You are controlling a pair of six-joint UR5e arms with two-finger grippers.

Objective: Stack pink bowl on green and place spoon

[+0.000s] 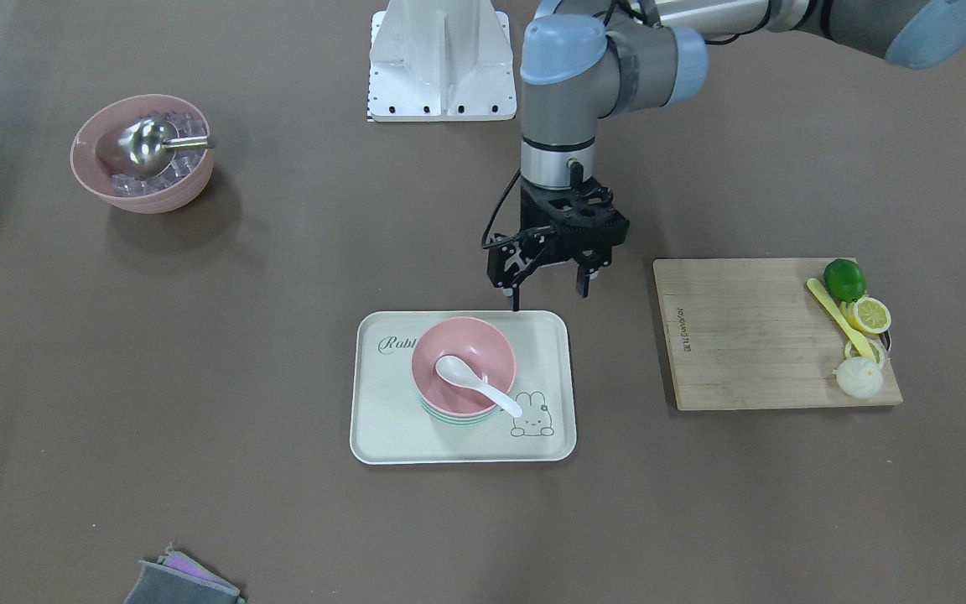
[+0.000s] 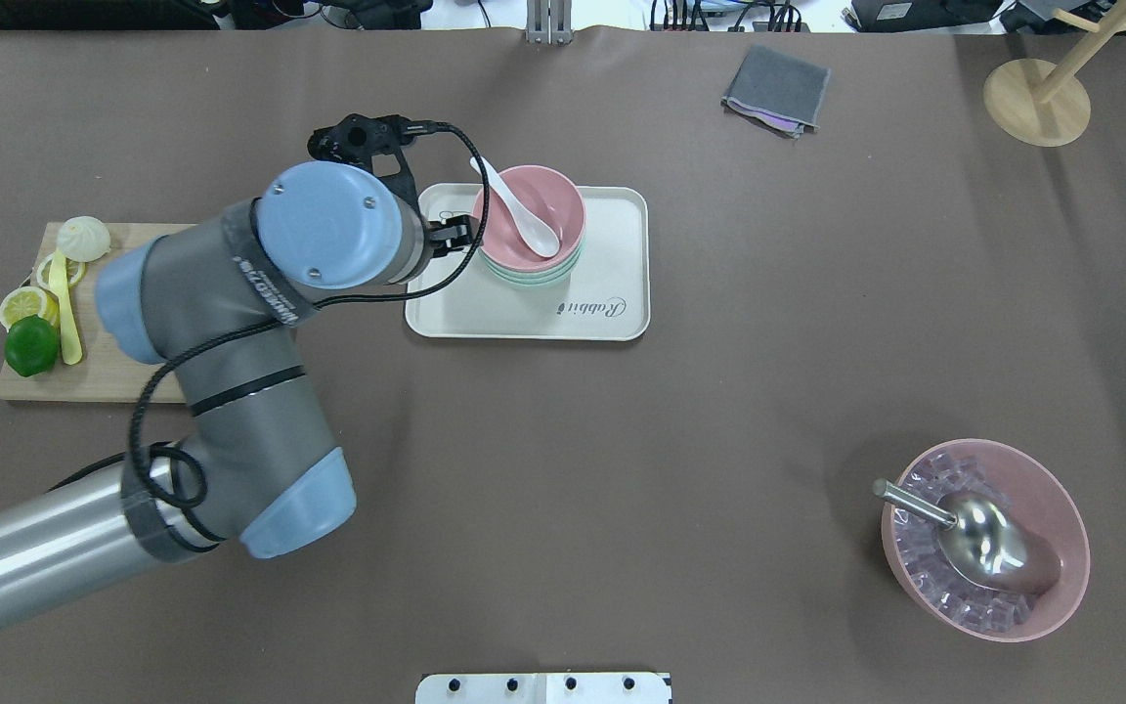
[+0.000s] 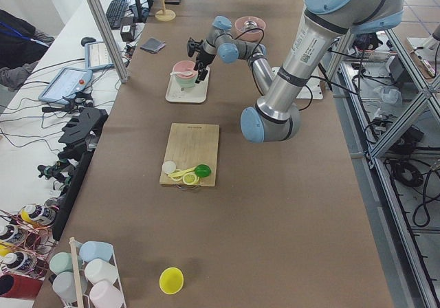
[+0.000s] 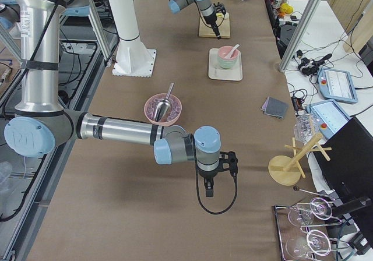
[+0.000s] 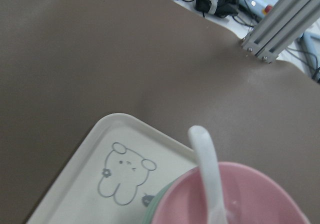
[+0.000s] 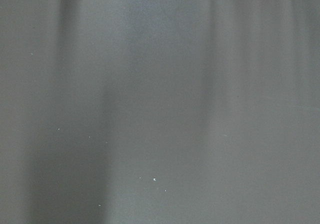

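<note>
A pink bowl [image 1: 483, 344] sits stacked in a green bowl [image 1: 458, 418] on a white rabbit tray [image 1: 382, 411]. A white spoon [image 1: 470, 379] lies in the pink bowl with its handle over the rim. My left gripper [image 1: 548, 295] is open and empty, hovering well above the tray's edge on the cutting board's side, apart from the bowls. The left wrist view shows the spoon [image 5: 207, 169], the pink bowl [image 5: 260, 199] and the tray [image 5: 85, 184]. My right gripper [image 4: 208, 188] hangs well above bare table far from the tray; it is open.
A large pink bowl [image 1: 143, 189] of ice cubes with a metal scoop [image 1: 148, 143] stands far from the tray. A wooden cutting board [image 1: 743, 335] holds a lime, lemon slices, a yellow utensil and a bun. A grey cloth [image 1: 181, 583] and a wooden stand [image 2: 1037, 98] lie at the table's far edge.
</note>
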